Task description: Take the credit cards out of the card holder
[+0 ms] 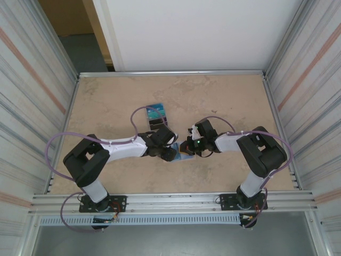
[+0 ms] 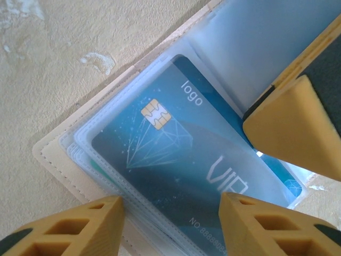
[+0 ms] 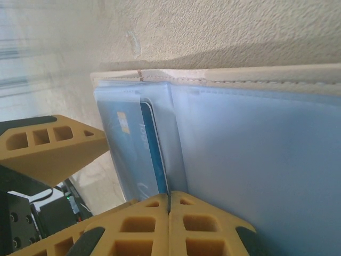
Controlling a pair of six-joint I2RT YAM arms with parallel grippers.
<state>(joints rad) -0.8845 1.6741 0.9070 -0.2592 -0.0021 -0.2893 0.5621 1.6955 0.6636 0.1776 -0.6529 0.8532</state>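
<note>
Beige flat card holder [image 2: 50, 154] lies open on mottled beige table [image 2: 64, 48], between both arms. Teal plastic VIP credit card [image 2: 176, 160] in its clear sleeve: likely light, stiff, slick; best pinched by an edge. Left end effector [image 2: 170, 208] apart, straddling the card. Right end effector [image 3: 169, 208] pinched together on thin sleeve leaf. Sleeve mouth unclear; further cards hidden.

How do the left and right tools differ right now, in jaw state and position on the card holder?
The left tool has its fingers apart; the right tool has them pressed together. The left tool straddles the teal VIP card in its clear sleeve; the right tool sits at that sleeve's edge, against the pale blue inside of the card holder. Both have yellow fingers and meet at the open card holder.
</note>
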